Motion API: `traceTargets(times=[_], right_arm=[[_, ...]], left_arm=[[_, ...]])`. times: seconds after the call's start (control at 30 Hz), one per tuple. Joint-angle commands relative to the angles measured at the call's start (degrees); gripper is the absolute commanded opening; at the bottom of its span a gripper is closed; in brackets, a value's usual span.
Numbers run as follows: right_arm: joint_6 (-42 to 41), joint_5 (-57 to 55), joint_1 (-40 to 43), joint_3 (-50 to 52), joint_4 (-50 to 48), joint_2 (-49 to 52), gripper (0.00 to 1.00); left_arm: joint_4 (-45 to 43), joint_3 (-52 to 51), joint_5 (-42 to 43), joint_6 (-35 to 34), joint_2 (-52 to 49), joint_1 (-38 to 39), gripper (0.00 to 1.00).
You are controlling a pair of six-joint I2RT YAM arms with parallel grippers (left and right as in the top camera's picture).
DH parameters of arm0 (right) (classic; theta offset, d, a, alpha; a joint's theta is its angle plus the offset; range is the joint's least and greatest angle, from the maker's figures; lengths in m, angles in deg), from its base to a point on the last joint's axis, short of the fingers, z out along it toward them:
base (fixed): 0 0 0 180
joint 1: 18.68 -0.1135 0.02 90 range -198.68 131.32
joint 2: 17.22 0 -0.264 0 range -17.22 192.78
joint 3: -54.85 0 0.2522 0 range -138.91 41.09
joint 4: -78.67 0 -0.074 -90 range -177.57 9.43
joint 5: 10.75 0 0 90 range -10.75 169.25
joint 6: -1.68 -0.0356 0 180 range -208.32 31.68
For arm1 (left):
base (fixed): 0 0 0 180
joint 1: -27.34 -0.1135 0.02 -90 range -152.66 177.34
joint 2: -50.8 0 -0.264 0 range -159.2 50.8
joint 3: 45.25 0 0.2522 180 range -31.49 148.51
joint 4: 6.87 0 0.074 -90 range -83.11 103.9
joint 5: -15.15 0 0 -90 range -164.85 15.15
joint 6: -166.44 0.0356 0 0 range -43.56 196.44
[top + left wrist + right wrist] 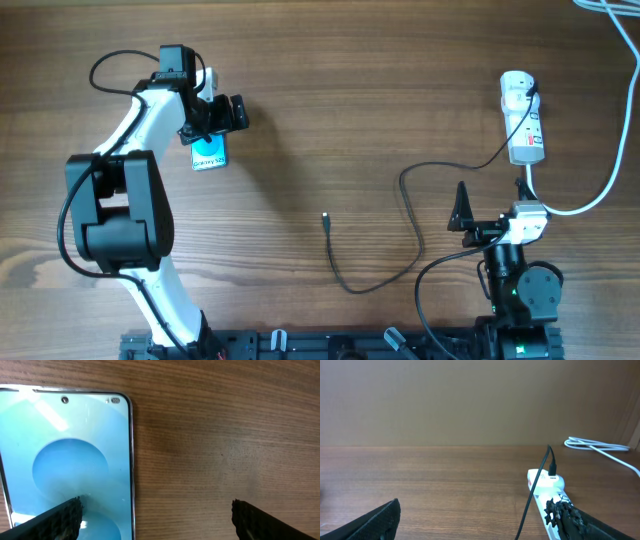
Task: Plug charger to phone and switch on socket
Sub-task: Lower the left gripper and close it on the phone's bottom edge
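**Both arms at the start of the task.** The left gripper [214, 117] is spread wide and holds nothing. It hangs directly over the phone [208, 155], which lies face up near the table's [330, 60] far left corner. In the left wrist view one finger [62, 517] overlaps the lit screen of the phone [70, 445]; whether it touches the glass cannot be told. The right gripper [465, 222] is likewise spread and empty, about midway along the table's right side, with the socket [522, 118] beyond it toward the far right edge.

**Progress.** The charger [412, 215] is already seated in the far end of the socket. From there it loops across the middle of the table. Its plug tip [326, 220] lies free on the wood, well apart from the phone. Grasping the tip, mating it with the phone and switching the socket on all appear to remain.

**Not resolved.**
- The phone's near end is too small to make out clearly in the overhead view and cut off in the wrist view, so no charging port is visible.
- The socket's switch position is too small to read.
- The right wrist view shows only the end of the socket [545, 484], partly behind a finger.
- The white cord [600, 195] runs out of frame at the far right corner.
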Motion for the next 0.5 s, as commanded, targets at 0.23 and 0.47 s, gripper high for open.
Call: traceTargets(times=[0.23, 0.47], right_arm=[[0.61, 0.52, -0.22, 0.07, -0.20, -0.61, 1.00], [0.61, 0.52, -0.22, 0.07, -0.20, -0.61, 1.00]], left_arm=[[0.04, -5.46, -0.76, -0.37, -0.76, 0.26, 1.00], [-2.69, -5.75, -1.03, -0.37, -0.76, 0.24, 1.00]])
